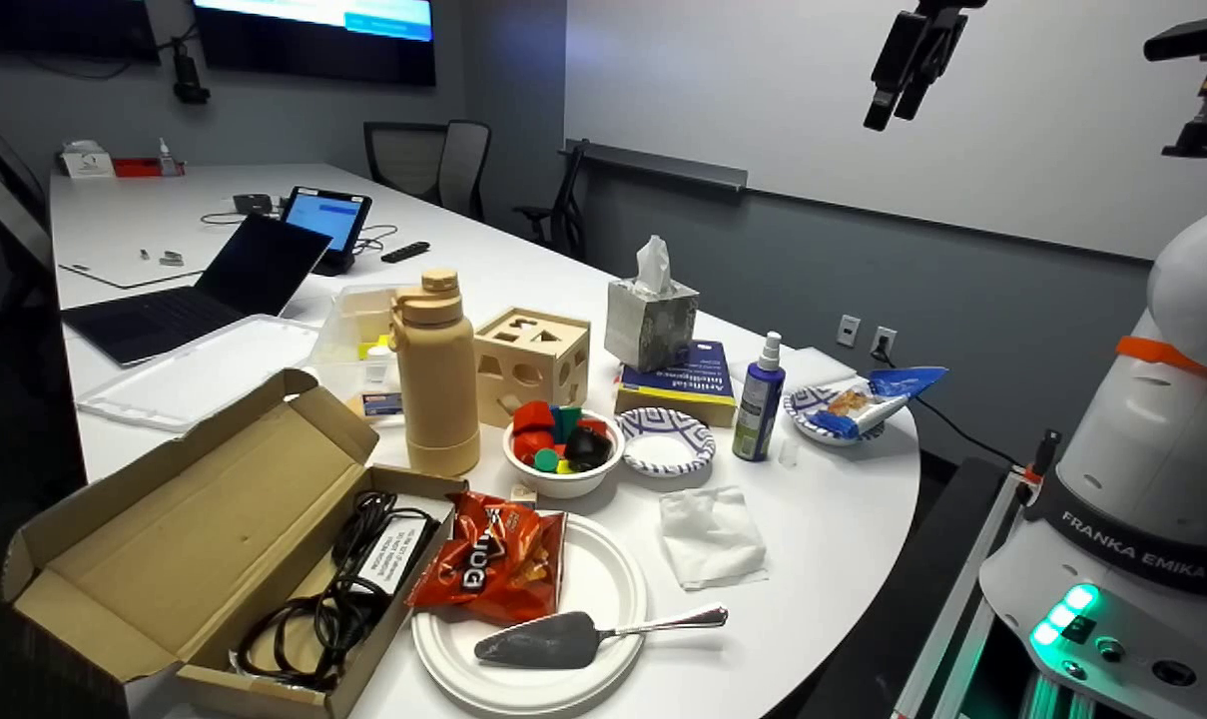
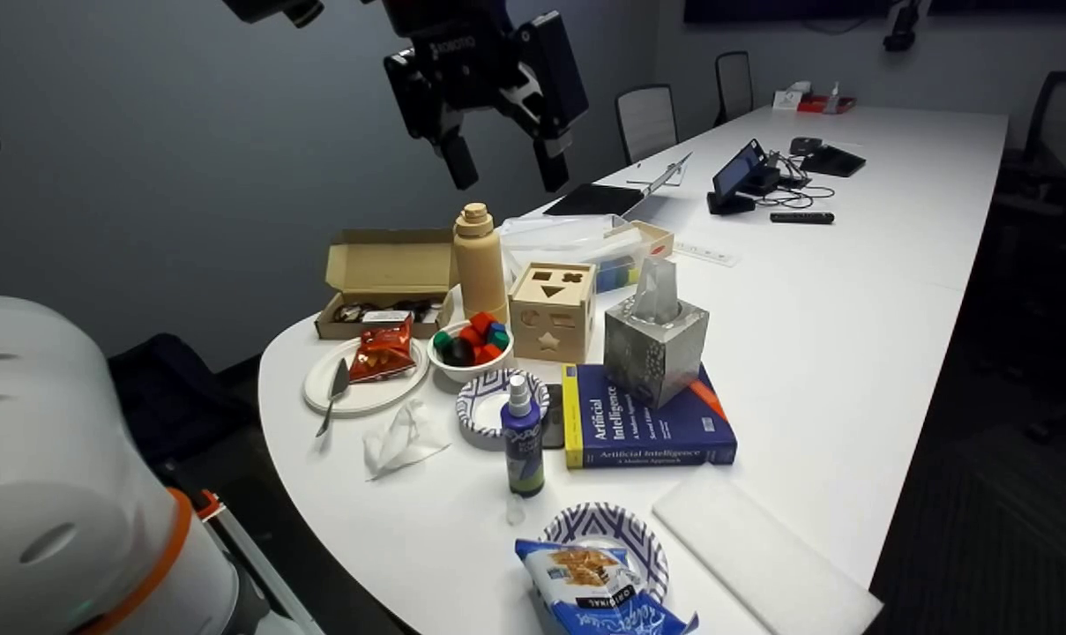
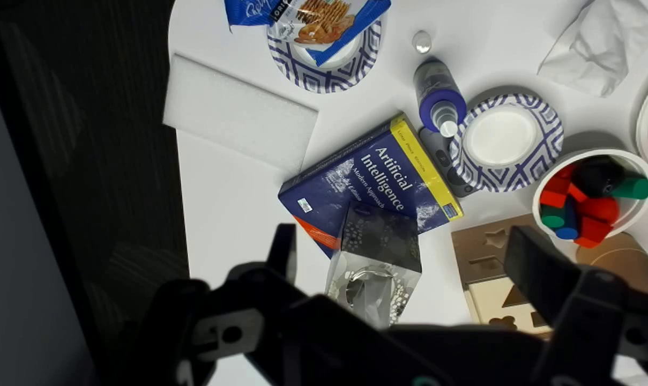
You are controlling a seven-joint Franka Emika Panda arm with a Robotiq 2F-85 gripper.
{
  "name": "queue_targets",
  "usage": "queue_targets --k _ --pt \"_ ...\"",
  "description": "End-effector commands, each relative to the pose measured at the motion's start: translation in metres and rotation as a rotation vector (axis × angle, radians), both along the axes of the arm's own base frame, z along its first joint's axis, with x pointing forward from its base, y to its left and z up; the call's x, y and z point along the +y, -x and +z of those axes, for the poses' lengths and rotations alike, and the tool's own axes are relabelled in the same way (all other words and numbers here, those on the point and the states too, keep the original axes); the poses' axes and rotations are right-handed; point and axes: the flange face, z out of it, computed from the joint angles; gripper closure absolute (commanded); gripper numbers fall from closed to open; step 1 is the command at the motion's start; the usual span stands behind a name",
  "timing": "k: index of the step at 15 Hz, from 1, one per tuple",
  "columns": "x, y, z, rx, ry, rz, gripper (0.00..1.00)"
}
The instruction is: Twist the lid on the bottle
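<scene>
The tall beige bottle stands upright on the white table; it also shows in an exterior view. The small round tan lid sits on top of its neck, also visible in an exterior view; how tight it is cannot be told. My gripper is open and empty, high above the table; it also shows in an exterior view. In the wrist view my gripper has its fingers wide apart. There, part of the bottle shows behind a finger, and the lid is hidden.
Beside the bottle stand a wooden shape cube, a bowl of coloured blocks and an open cardboard box with cables. A tissue box stands on a blue book. A purple spray bottle stands nearer the robot.
</scene>
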Motion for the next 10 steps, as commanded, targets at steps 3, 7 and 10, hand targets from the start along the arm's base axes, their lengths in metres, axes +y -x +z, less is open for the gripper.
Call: queue_targets --k 3,7,10 --pt "0.016 -0.021 -0.006 0.01 0.007 0.03 0.0" --pt "0.077 -0.077 -0.016 0.014 0.059 0.146 0.0" --pt "0.138 -0.118 -0.023 0.016 0.057 0.252 0.0"
